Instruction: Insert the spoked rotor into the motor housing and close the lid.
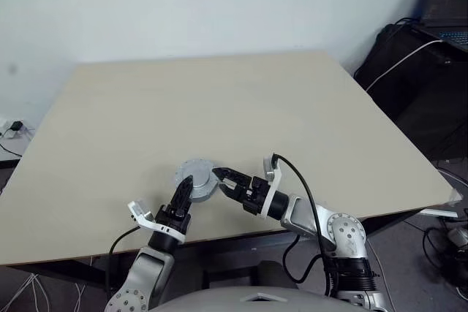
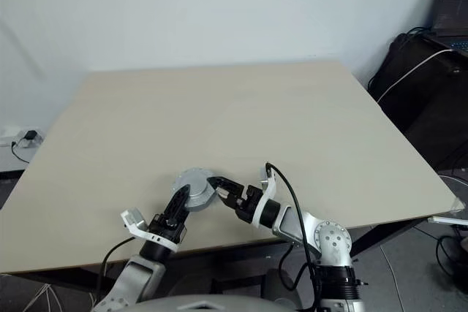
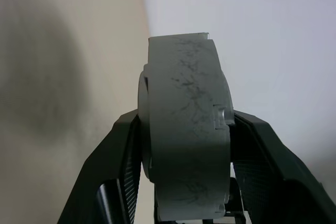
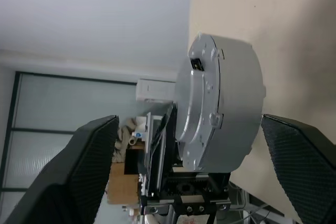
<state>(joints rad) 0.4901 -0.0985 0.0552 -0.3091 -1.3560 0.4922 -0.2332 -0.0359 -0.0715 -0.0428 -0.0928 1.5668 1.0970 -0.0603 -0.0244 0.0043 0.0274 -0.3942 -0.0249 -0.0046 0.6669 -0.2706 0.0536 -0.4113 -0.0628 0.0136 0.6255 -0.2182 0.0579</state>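
The left gripper (image 1: pixel 184 188) clamped the round grey metal motor (image 1: pixel 196 178); the right gripper (image 1: pixel 223 177), spread wide, risked knocking it loose.

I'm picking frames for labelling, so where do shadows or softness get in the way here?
Left wrist view: a broad dark shadow lies on the table, and the grey disc sits so close that its scuffed rim looks soft. Right wrist view: the left hand clamping the disc is dark against the bright wall. Left eye view: even light, only faint shadow under the right hand.
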